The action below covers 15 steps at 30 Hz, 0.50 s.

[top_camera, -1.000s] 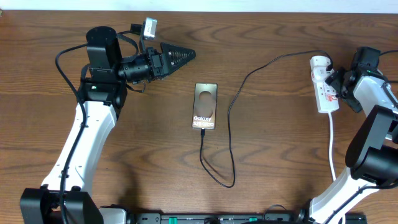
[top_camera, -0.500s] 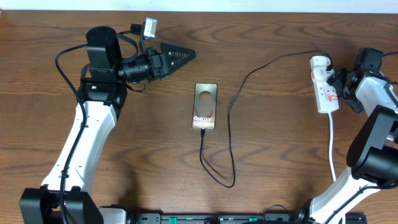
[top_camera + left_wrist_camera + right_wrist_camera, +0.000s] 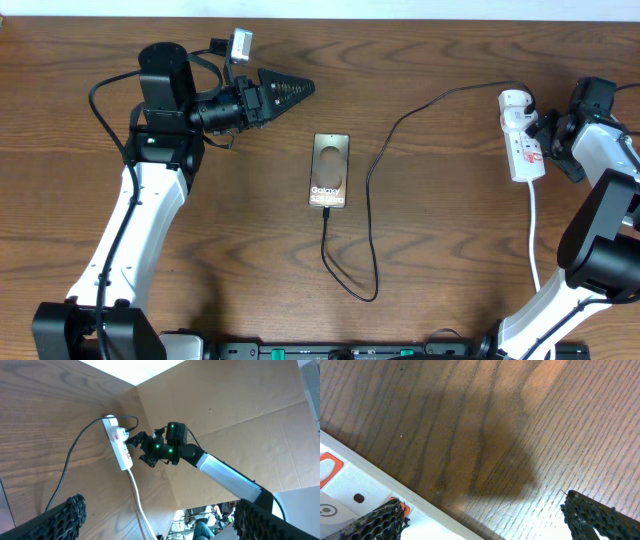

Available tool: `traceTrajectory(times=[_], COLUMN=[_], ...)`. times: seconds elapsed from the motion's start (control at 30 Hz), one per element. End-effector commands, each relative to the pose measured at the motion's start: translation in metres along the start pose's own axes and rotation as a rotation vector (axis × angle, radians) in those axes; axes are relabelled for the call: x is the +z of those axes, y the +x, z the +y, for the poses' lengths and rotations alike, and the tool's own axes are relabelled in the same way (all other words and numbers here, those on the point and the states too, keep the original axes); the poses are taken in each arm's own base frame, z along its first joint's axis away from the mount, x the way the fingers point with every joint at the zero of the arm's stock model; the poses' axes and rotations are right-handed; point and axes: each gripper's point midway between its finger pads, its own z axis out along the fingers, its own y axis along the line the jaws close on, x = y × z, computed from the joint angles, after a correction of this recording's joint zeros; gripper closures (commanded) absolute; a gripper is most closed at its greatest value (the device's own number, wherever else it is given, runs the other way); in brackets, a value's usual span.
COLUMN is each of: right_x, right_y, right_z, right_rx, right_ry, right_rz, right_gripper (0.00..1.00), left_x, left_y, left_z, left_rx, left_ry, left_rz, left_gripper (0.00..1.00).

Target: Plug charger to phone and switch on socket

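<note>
The bronze-brown phone [image 3: 331,171] lies flat at the table's middle. The thin black charger cable [image 3: 372,200] meets the phone's near edge, loops toward me, then runs back to the white socket [image 3: 522,138] at the right. My right gripper [image 3: 546,142] is open right beside the socket. In the right wrist view [image 3: 485,522] one finger lies over an orange-red mark on the socket [image 3: 355,492]. My left gripper [image 3: 288,91] is open and empty above the table, behind and left of the phone. Its wrist view [image 3: 160,520] shows the socket [image 3: 120,445] far off.
The socket's thick white cord [image 3: 534,235] runs toward the front edge at the right. A cardboard wall [image 3: 240,420] stands at the table's right side. The left arm [image 3: 150,200] spans the left side.
The right arm has stayed still beside the socket. The left arm, phone and cable have not moved.
</note>
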Motion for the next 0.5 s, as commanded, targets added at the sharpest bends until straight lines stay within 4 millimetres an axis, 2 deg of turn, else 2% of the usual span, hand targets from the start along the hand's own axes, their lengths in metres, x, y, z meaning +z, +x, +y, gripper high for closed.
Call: traceTrajectory(times=[0.0, 0.47], right_x=[0.0088, 0.0095], right_y=[0.0069, 0.0076], right_z=[-0.0042, -0.0034], right_rx=[0.013, 0.021], right_ry=[0.018, 0.012], right_rz=[0.019, 0.021], right_gripper=[0.01, 0.01], left_x=[-0.0033, -0.0033], left_y=[-0.0029, -0.0029], left_z=[-0.0093, -0.0093], left_rx=[0.034, 0.034], left_ry=[0.008, 0.008], left_rz=[-0.01, -0.01], left_gripper=[0.05, 0.05])
